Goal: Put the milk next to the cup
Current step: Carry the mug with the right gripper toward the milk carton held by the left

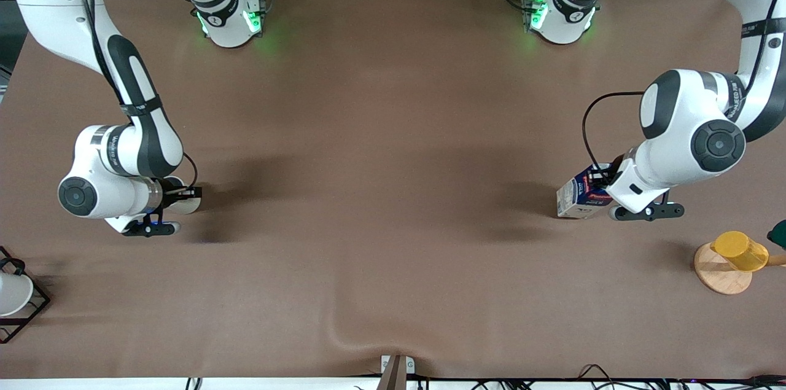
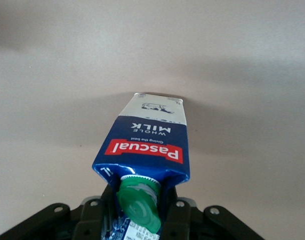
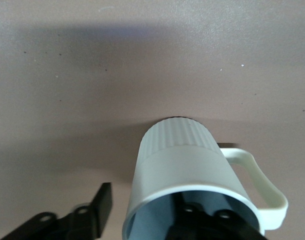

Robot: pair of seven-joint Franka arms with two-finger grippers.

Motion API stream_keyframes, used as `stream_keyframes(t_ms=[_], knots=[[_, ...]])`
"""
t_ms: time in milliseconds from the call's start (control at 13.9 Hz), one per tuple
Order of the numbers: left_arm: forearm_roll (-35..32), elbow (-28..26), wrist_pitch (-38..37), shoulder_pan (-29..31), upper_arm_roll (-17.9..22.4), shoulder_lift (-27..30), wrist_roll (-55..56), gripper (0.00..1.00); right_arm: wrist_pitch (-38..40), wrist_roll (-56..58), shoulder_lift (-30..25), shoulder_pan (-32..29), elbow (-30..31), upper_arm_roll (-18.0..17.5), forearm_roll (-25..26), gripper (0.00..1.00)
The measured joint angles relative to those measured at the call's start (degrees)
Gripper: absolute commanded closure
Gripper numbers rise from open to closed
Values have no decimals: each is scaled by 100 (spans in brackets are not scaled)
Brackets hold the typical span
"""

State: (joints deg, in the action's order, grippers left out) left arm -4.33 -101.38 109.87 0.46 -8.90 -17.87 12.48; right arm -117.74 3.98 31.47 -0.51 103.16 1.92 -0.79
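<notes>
Brown counter (image 1: 393, 193) fills my view. My left gripper (image 1: 605, 184) is clamped on the milk (image 1: 580, 198), which sits upright toward the left arm's end, green cap (image 2: 139, 204) at the gripper. My right gripper (image 1: 184, 192) is closing on the cup's rim, toward the right arm's end. Milk and cup are well apart. A yellow cup (image 1: 740, 250) hangs on a wooden mug tree.

- Yellow cup (image 1: 740, 250) hanging on a wooden mug tree, at the left arm's end.
- White cup (image 1: 12, 293) in black wire rack (image 1: 32, 310), at the right arm's end.
- Brown table (image 1: 393, 193).
</notes>
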Motion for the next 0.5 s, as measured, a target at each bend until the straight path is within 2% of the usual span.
stream_keyframes(t_ms=[505], knots=[[1,163,-217,-13,-48,254,46,65,2,-7,-1,41,-119,-27,-2,100]])
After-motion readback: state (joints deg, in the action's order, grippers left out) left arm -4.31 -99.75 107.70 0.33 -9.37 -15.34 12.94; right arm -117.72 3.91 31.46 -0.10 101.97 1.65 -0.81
